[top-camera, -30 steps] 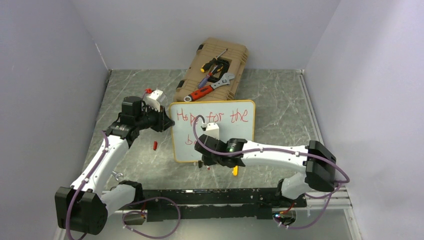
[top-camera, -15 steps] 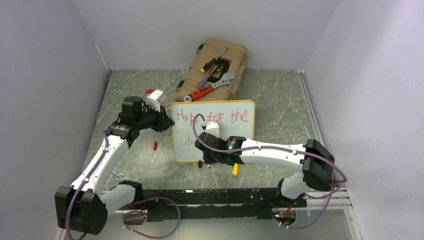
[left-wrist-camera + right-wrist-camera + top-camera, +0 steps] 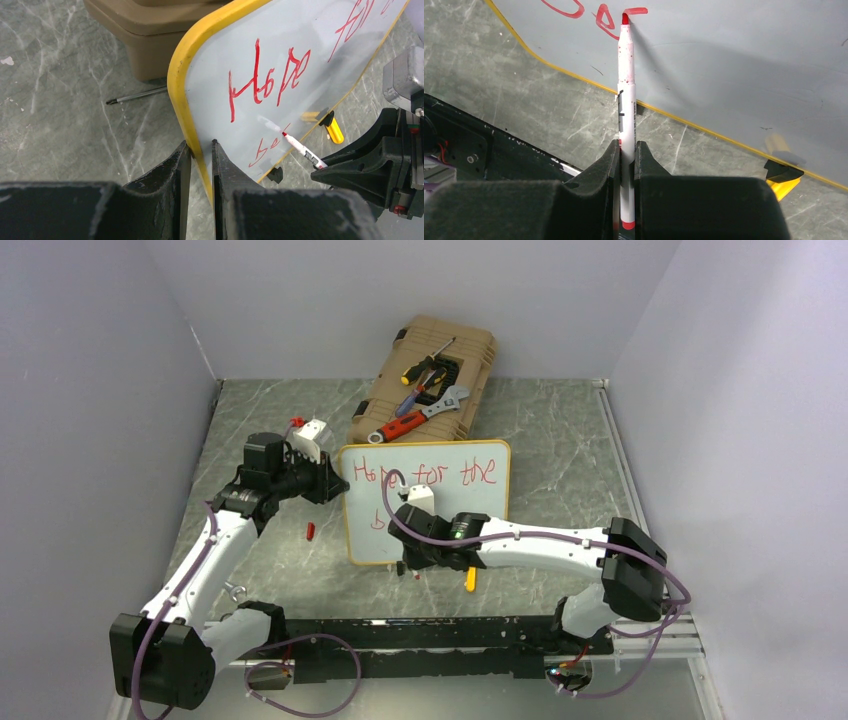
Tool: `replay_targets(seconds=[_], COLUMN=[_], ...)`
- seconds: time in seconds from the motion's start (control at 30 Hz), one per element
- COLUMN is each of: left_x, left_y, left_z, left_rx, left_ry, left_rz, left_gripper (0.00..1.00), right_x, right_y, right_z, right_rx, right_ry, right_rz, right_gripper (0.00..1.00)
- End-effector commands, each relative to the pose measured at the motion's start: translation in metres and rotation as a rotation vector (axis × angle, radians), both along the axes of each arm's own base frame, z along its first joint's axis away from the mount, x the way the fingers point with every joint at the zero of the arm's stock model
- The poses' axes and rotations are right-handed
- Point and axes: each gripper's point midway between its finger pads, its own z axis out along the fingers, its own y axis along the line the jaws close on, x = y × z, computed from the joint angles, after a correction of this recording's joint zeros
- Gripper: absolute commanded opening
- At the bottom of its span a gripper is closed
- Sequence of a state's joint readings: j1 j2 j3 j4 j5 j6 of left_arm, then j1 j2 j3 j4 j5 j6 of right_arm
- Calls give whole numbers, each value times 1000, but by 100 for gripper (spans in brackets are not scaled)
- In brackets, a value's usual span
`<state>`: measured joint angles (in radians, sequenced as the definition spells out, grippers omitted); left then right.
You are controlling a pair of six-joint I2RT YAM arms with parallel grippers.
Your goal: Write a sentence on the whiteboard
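Observation:
The whiteboard (image 3: 470,508) stands tilted on the table, yellow-framed (image 3: 310,75). The sentence (image 3: 430,473) in red reads "Hope for the" on its top line, and a second line (image 3: 270,146) starts with "be". My left gripper (image 3: 200,145) is shut on the board's left frame edge, one finger on each side (image 3: 335,483). My right gripper (image 3: 626,146) is shut on a white red-tipped marker (image 3: 626,75). The marker's tip touches the board at a fresh short stroke just right of the "be". In the top view the right wrist (image 3: 412,558) covers the lower part of the board.
A tan tool case (image 3: 478,352) carrying a wrench, pliers and screwdrivers lies behind the board. A red marker cap (image 3: 310,531) lies on the table left of the board. A yellow-handled tool (image 3: 470,580) lies by the board's near edge. Grey walls enclose three sides.
My right arm has shifted slightly down at the board's lower line with the marker in it. The left arm and the board have not moved.

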<state>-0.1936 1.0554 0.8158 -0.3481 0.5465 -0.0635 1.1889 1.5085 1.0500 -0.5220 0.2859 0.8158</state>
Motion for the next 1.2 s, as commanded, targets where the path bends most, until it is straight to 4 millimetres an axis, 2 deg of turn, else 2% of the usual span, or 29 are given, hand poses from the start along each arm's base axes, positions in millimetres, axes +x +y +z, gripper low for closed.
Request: replay_targets(seconds=[0.0,0.23,0.4,0.73,0.97,1.17], left_x=[-8,-9,-8,-8,-8,-8], left_y=[-13,-13,-13,-12,-12,-13], left_z=[10,11,12,12,12,10], left_rx=[-21,-21,-19,-17,-17,-17], left_ry=[-14,-19,-22,-25,-23,-18], left_rz=[-76,-74,-72,-71,-72,-73], left_gripper=[0,0,0,0,0,0], right_x=[-6,-10,-6,12,11,6], right_y=[-2,-10,-15,-1,3,9], right_z=[-4,-5,-2,18,29,22], right_rx=[-12,-45,-54,-28,28,18], right_ry=[14,21,-2,-75,-89,-57], right_rz=[-8,-17,-39,-49,-28,3], right_gripper=[0,0,0,0,0,0])
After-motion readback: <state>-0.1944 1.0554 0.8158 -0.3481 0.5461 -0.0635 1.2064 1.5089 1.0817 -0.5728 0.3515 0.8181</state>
